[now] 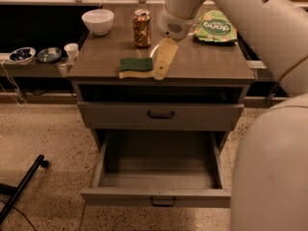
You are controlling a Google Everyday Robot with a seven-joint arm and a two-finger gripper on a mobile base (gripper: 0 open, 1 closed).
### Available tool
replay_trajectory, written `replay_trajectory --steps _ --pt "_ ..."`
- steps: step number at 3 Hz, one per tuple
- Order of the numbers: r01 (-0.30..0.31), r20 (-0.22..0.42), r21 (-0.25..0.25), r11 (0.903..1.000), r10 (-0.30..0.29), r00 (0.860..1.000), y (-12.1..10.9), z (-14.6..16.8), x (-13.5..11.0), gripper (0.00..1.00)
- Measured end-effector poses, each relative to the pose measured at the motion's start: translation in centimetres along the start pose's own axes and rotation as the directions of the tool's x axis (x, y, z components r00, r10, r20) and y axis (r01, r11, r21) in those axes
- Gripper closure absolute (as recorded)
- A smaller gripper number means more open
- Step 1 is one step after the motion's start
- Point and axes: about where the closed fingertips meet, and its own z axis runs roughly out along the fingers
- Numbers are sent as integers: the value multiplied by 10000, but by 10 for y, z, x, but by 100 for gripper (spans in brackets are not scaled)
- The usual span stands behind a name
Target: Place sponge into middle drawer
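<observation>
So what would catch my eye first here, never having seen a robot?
Probably the big white robot arm reaching in from the right, with its gripper down at the right end of the small dark green and yellow sponge, near the front edge of the grey cabinet top. Next comes the wide grey metal drawer below, pulled open with nothing in it.

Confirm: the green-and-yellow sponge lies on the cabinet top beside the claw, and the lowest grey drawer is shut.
Wrong. The camera view shows the lowest wide grey metal drawer pulled open; the green-and-yellow rectangular sponge does lie beside the claw on top.
</observation>
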Motion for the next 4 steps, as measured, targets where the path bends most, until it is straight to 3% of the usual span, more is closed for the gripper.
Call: replay_trajectory --steps 2,4 --pt "-199 403 -452 9988 218 9989 -13 64 -32 0" --pt "-174 836 -755 9970 237 9962 -7 94 -46 50"
